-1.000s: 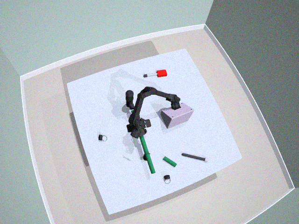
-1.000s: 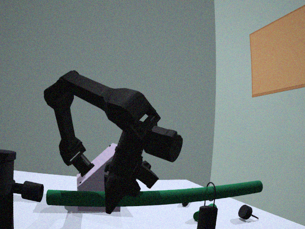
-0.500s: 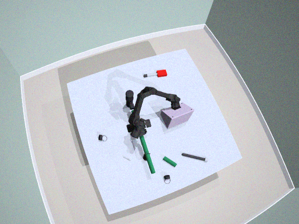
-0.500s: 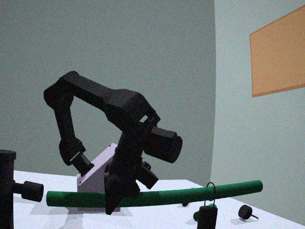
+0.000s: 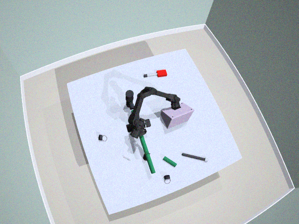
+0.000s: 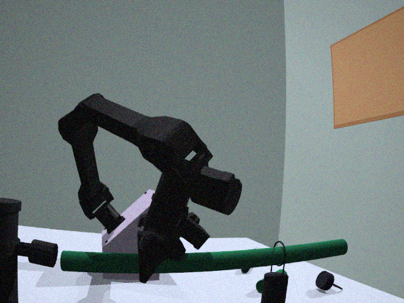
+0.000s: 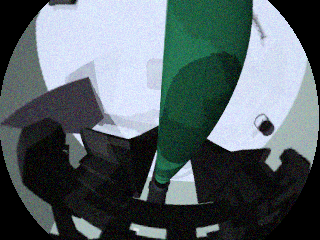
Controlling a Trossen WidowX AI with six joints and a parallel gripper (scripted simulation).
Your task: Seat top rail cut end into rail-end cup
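The green rail (image 5: 150, 164) (image 6: 228, 261) (image 7: 205, 30) runs through the wire loop (image 6: 285, 261) on the short post (image 6: 274, 288). It is slightly bowed, its far end higher. My gripper (image 5: 138, 132) (image 6: 153, 262) (image 7: 174, 130) is shut on the rail, nearer its cut end. The black rail-end cup (image 5: 131, 106) (image 6: 43, 252) (image 7: 157, 194) sticks out from the big post (image 5: 129, 99) (image 6: 7, 261), below the post cap (image 6: 9, 204), tilted slightly down. In the exterior view the cut end (image 6: 65, 261) is outside the cup, a small gap away and slightly lower. The band is mostly hidden.
The pinkish wedge base (image 5: 180, 116) (image 6: 125, 257) carries the arm. A red-handled tool (image 5: 161, 73) lies near one edge. A short green piece (image 5: 169, 161), a dark rod (image 5: 194, 156) and two loop caps (image 5: 100, 137) (image 5: 167, 177) lie on the table (image 5: 205, 135).
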